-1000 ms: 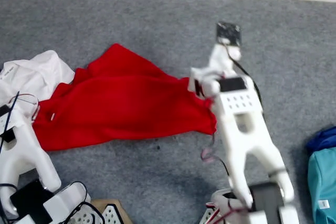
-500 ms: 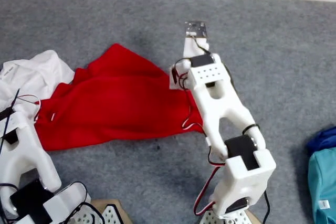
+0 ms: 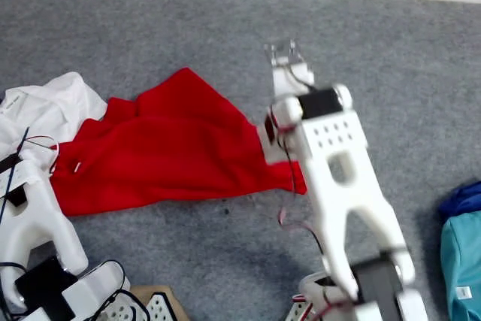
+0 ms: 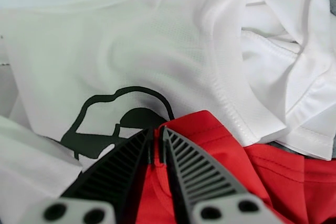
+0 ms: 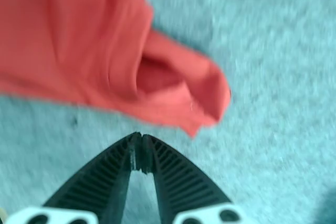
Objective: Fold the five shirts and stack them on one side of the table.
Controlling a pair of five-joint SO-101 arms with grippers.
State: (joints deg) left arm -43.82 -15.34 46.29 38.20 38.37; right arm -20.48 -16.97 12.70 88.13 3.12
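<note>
A red shirt [image 3: 173, 148] lies spread and rumpled on the grey carpet, left of the middle. Its left end overlaps a crumpled white shirt [image 3: 49, 107] with a black print [image 4: 105, 114]. My left gripper [image 4: 156, 136] is shut at the red shirt's hem [image 4: 210, 129], where the red cloth peaks up between its tips. My right arm [image 3: 331, 148] stands over the shirt's right edge. My right gripper [image 5: 140, 153] is shut and holds nothing. It hangs over bare carpet just short of the shirt's folded right corner [image 5: 205, 98].
A dark blue shirt [image 3: 462, 199] and a teal shirt [image 3: 462, 261] lie at the right edge. The left arm's base and cables [image 3: 45, 276] fill the near left corner. Bare carpet [image 3: 406, 58] stretches behind and right of the red shirt.
My right arm swung left over the red shirt and then back to the right. The shirt's upper fold shifted right with it. The left arm kept still.
</note>
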